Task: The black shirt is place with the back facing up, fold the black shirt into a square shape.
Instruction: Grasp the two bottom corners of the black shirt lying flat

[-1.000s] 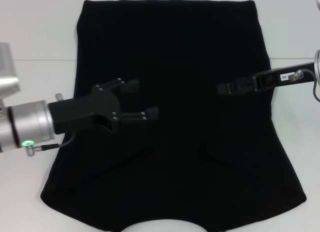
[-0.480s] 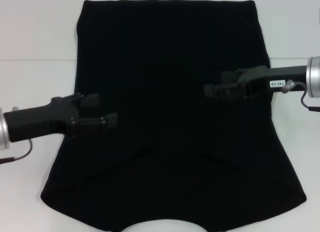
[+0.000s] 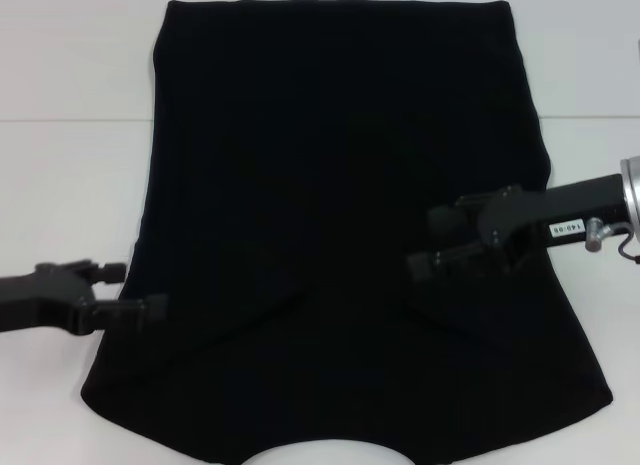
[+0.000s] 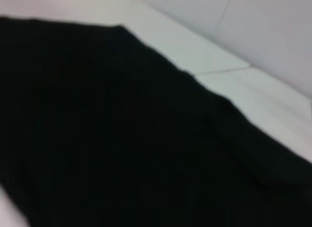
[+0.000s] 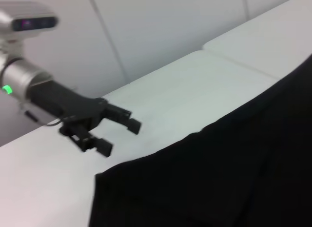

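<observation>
In the head view we see the black shirt (image 3: 340, 225) spread flat on the white table (image 3: 70, 185), covering most of it, with its straight hem at the far edge and the curved neckline nearest the robot. Our left gripper (image 3: 140, 297) sits low at the shirt's left edge, near the bottom corner; its fingers stand apart and hold nothing. Our right gripper (image 3: 432, 243) hovers over the right half of the shirt — fingers spread, one above the other, nothing between them.

From the left wrist view, we find only the black shirt (image 4: 122, 139) filling the frame, its edge running diagonally against the table (image 4: 253, 95); that arm's own fingers do not show.

The right wrist view gives us the shirt (image 5: 219, 178) in the foreground and, farther off over bare table (image 5: 185, 85), the left gripper (image 5: 117, 134) with its jaws parted and empty.
</observation>
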`<state>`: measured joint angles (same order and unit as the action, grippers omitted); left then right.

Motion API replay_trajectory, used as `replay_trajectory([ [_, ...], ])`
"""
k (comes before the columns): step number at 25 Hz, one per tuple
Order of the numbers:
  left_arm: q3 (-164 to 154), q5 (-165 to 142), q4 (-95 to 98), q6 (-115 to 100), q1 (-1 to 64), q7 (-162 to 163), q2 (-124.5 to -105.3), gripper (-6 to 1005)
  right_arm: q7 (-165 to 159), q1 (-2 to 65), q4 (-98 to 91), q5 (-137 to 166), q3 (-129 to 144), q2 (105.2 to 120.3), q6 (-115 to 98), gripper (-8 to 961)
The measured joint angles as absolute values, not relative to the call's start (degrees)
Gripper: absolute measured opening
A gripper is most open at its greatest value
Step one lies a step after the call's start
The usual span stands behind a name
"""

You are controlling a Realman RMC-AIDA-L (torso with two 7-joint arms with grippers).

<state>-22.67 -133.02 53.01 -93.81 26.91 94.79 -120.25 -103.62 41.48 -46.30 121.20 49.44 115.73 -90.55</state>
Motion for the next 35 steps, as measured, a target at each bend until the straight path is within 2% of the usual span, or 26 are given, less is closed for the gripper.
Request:
replay_trajectory([
  [35, -20.97, -149.89, 54.84, -96.86, 26.15, 107.05, -120.15, 919, -102.07, 42.26, -45.08, 120.07, 48.00, 115.89, -91.96, 916],
])
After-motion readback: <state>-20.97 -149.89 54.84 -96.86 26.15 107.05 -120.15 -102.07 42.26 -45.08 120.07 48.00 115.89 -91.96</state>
